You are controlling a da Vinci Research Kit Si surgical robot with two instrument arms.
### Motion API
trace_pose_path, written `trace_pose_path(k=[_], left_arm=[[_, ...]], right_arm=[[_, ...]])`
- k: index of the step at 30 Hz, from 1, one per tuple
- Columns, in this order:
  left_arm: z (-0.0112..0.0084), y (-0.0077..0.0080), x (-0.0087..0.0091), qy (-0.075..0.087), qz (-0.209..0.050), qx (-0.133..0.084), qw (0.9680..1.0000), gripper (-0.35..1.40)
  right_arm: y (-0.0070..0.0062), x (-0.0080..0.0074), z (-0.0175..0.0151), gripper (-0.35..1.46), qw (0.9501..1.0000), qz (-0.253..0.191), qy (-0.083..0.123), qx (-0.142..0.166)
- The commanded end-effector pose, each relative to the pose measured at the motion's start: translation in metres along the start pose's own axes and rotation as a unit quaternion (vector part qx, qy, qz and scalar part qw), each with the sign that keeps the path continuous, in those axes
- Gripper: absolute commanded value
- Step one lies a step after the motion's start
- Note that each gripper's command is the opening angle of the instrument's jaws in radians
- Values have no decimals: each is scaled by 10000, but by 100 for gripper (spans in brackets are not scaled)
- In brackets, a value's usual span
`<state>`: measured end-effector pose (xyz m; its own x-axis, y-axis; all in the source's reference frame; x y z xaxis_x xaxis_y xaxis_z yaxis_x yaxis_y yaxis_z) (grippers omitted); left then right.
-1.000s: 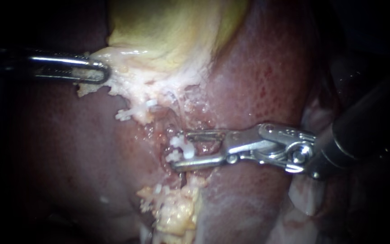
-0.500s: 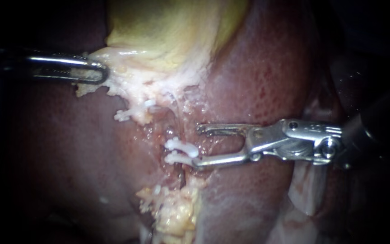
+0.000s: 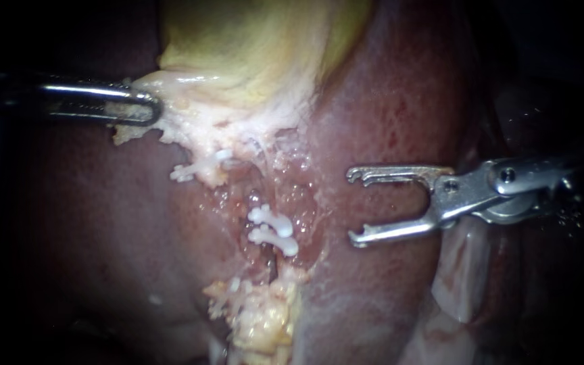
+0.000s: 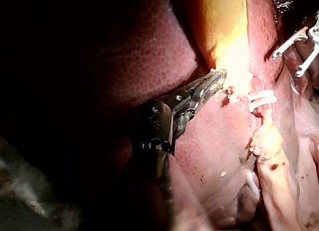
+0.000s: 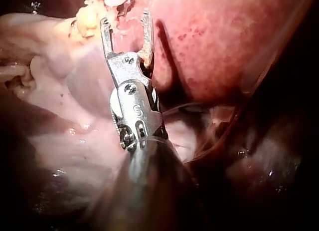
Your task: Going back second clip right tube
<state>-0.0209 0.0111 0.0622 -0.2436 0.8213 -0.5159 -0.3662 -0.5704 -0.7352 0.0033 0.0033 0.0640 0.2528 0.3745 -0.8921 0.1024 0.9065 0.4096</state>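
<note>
— White plastic clips [image 3: 273,230], two side by side, sit alone on the right tube [image 3: 257,199]. What has changed?
— The silver right instrument [image 3: 353,207] has backed off over the wet red liver [image 3: 386,101], jaws spread and empty; the retreat looks nearly done, with clear room between. The left instrument [image 3: 151,108] pinches pale fatty tissue [image 3: 190,135] under the yellow gallbladder [image 3: 251,47].

The shaft of the left tool [image 3: 151,108] fades into darkness at the endoscope view's edge, that of the right tool [image 3: 353,206] sinks into shadow, and the gallbladder [image 3: 251,47] is cropped at the top.
</note>
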Motion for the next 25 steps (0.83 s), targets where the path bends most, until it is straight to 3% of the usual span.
trace_pose_path(k=[1, 8, 16, 25], left_arm=[[3, -1, -2, 1, 0, 12, 10000, -35], [24, -3, -10, 11, 26, 31, 10000, -35], [56, -10, -25, -28, 77, -47, 10000, -35], [61, -13, -28, -60, 91, -49, 9999, -35]], right_arm=[[0, 1, -3, 50, 10000, -11, 3, 9], [-1, 1, -9, 50, 9997, -116, -231, 54], [-3, 1, -9, 50, 9996, -118, -231, 58], [-4, 1, -9, 50, 9996, -118, -231, 58]])
